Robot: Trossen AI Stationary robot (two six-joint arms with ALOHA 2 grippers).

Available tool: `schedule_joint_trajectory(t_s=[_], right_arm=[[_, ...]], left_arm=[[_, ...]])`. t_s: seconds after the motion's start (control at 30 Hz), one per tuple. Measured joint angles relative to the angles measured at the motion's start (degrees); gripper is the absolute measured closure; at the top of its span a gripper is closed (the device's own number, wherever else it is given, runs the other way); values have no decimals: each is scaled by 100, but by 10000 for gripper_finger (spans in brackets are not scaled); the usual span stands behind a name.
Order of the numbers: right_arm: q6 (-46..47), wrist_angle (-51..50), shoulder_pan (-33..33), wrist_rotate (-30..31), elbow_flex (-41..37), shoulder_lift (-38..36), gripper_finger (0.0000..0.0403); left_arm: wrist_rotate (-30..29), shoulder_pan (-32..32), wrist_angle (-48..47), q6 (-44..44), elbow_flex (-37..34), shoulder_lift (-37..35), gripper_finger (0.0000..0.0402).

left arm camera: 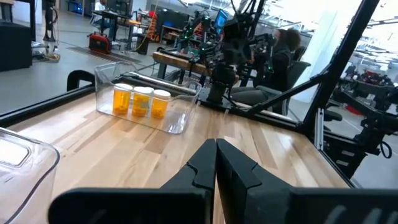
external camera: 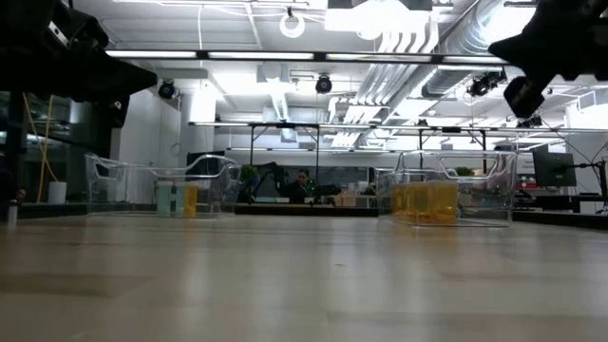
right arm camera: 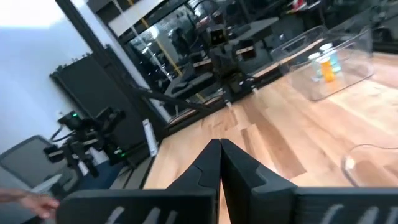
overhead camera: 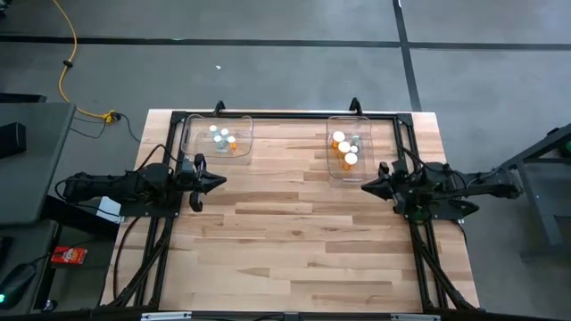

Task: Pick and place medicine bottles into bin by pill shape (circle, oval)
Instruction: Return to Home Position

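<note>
Found left pincer and right pincer each pinched fully together, gripping nothing, above the pale wooden tabletop. Farther off, near the left pincer, saw small white-capped medicine bottles inside a clear plastic bin. Near the right pincer, saw orange white-capped bottles inside a second clear bin.

High cam: straight down, I see the whole surface. Low cam: surface lvl, facing the room. L wrist cam looks past left hand at right bin, R wrist cam past right hand at left bin. Both bins show in all four.
</note>
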Motion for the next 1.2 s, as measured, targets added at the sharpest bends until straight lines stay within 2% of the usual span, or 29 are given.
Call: schedule_joint_trajectory(t_s=[0.27, 0.7, 1.2], right_arm=[[-336, 106, -395, 5, -517, -666, 403], [-1398, 264, -481, 315, -826, -593, 403], [-1073, 258, -481, 304, -826, -591, 403]], left_arm=[[0, -2, 0, 1, 0, 0, 399], [-9, -2, -2, 1, 0, 2, 398], [-15, -2, 0, 1, 0, 2, 398]])
